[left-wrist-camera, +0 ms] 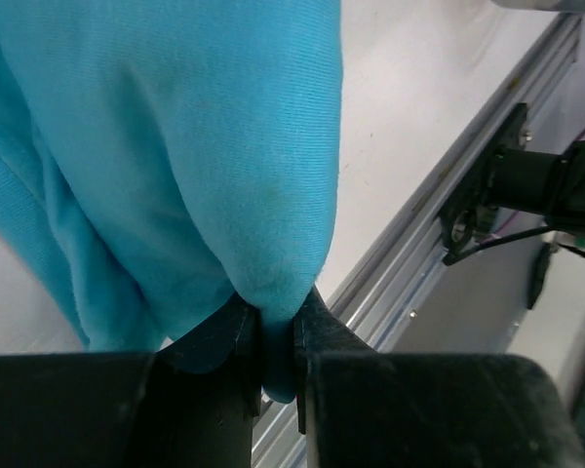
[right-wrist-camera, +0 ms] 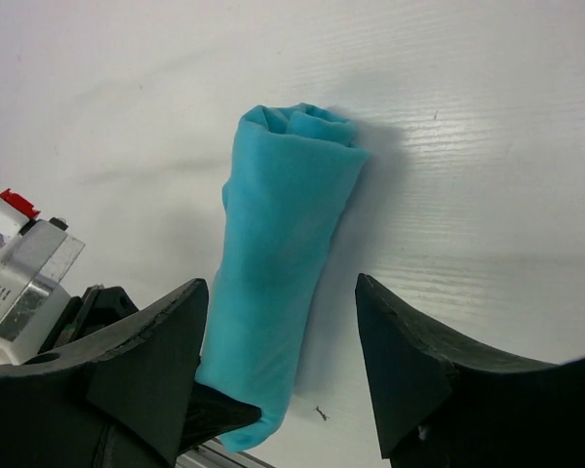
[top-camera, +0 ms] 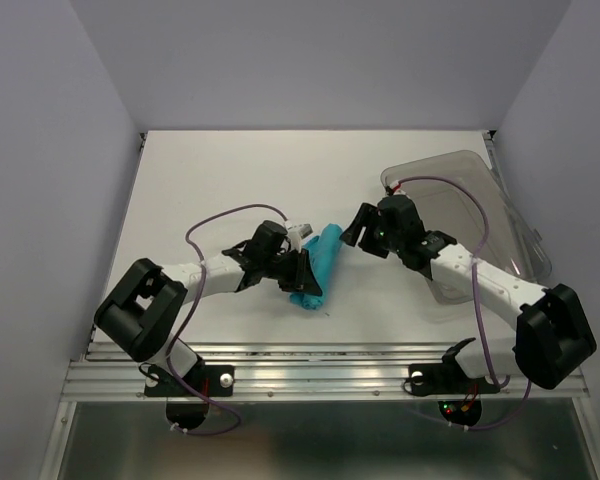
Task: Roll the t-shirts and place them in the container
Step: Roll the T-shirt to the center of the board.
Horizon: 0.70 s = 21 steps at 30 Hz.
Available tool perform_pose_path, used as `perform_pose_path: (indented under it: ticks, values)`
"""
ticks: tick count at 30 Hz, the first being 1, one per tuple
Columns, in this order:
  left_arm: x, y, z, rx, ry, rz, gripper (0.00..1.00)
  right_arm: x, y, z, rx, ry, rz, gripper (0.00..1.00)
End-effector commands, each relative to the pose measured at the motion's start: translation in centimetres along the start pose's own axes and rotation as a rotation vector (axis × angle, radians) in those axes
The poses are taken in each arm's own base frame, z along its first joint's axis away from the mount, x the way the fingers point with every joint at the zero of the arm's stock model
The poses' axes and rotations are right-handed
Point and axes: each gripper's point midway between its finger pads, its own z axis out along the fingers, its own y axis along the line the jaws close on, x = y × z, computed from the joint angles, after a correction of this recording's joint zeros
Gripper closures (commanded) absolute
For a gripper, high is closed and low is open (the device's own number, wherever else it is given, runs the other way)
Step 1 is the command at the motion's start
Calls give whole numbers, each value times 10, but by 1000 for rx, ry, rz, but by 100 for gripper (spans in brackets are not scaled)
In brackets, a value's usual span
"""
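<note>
Now, left end effector (left-wrist-camera: 278, 327) pinching the rolled t-shirt (right-wrist-camera: 283, 224), right end effector (right-wrist-camera: 283, 288) hovering above, spread wide.

One shirt (top-camera: 315, 268) is lying in view, a single teal roll. One bin (top-camera: 500, 200) is sitting on the one table (top-camera: 230, 170). Two arms are showing, the left arm (top-camera: 210, 270) and the right arm (top-camera: 480, 280). Each is carrying one gripper, making two: the left gripper (top-camera: 305, 272) and the right gripper (top-camera: 352, 225). Each gripper is showing two fingers, four altogether. Two purple cables are looping, a left cable (top-camera: 225, 211) and a right cable (top-camera: 445, 179).
</note>
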Motion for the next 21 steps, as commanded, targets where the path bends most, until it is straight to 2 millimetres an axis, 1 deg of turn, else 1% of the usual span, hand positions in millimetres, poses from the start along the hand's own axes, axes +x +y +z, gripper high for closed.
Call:
perform_pose_path:
  ticks: [1, 3, 5, 10, 12, 13, 14, 15, 17, 18, 20, 21]
  values:
    - [-3, -16, -9, 177, -3, -41, 100, -18, 9, -9, -2, -57, -28, 33]
    - [-6, -14, -11, 197, -15, -53, 100, -15, 10, -6, -4, -43, -29, 34]
    - [-3, -7, -12, 203, -11, -99, 100, -12, 11, -4, -13, -27, -36, 35]
    - [3, 6, -12, 212, -12, -175, 100, -6, 16, 2, -41, 7, -47, 43]
    - [1, 6, -13, 222, -22, -184, 100, -5, 15, 4, -40, 10, -52, 51]
    - [1, 10, -14, 217, -27, -198, 100, 0, 18, 5, -60, 37, -55, 56]
    - [0, 11, -15, 218, -30, -206, 100, 1, 18, 6, -63, 43, -55, 62]
    - [0, 12, -15, 218, -34, -209, 100, 7, 21, 7, -73, 60, -61, 73]
    - [0, 14, -16, 215, -36, -219, 100, 11, 21, 11, -81, 76, -64, 81]
    - [-1, 16, -17, 212, -41, -225, 100, 12, 21, 13, -85, 83, -66, 88]
    - [-2, 19, -18, 208, -45, -235, 100, 21, 29, 16, -106, 111, -79, 91]
    - [-2, 20, -18, 207, -45, -238, 100, 25, 31, 17, -110, 125, -86, 92]
